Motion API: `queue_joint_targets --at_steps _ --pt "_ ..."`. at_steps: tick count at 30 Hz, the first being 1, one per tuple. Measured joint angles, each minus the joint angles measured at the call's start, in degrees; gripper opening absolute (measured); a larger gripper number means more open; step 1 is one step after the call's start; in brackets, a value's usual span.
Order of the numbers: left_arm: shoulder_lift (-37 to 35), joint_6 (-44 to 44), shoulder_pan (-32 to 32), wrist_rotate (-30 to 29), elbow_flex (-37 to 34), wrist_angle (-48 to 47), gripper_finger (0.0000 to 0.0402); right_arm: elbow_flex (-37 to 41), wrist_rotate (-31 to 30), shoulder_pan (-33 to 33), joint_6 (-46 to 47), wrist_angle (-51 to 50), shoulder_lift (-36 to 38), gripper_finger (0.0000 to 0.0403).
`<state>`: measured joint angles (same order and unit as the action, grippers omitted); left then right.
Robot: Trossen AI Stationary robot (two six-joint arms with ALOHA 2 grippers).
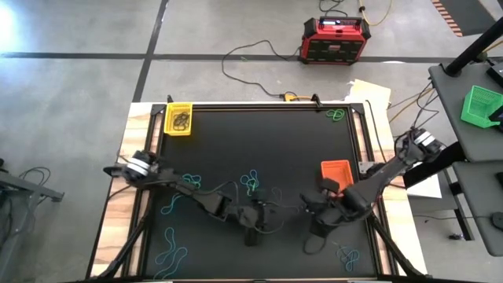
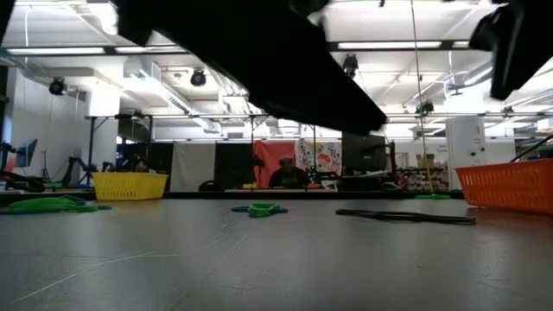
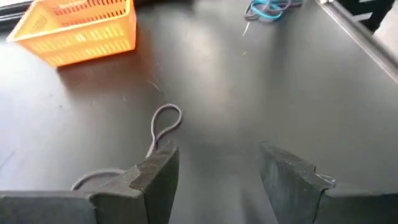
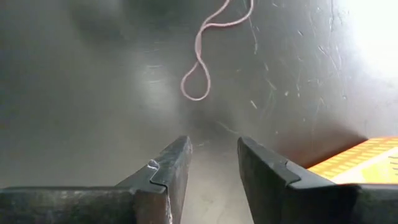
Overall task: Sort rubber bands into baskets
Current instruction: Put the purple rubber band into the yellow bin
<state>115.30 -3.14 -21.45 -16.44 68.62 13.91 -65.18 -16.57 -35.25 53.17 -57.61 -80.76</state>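
Sorting looks barely begun: dark bands sit in the yellow basket (image 1: pixel 179 119), many rubber bands (image 1: pixel 251 183) litter the bench (image 1: pixel 275 141), the left end effector (image 3: pixel 217 180) gapes wide and empty, and the right end effector (image 4: pixel 214 174) is narrowly parted and empty.

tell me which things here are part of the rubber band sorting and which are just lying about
Job: rubber bands, yellow basket, orange basket, left gripper, right gripper.
Lying about: red and black box, yellow cable, green basket.

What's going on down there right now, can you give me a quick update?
Left gripper open, empty, low over the mat, a twisted rubber band just ahead. Right gripper open, empty, beside the orange basket. Nothing blocking.
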Motion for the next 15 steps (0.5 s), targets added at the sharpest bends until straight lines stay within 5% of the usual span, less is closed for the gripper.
queue_joint_targets --at_steps 7,15 --pt "7.7 3.4 5.4 9.6 8.9 -0.8 0.0199 0.0 -2.9 -4.2 3.9 0.0 2.9 0.0132" --pt "11.6 6.9 8.7 9.9 13.3 -8.5 0.0199 0.1 -6.7 -4.9 2.7 0.0 3.7 0.0132"
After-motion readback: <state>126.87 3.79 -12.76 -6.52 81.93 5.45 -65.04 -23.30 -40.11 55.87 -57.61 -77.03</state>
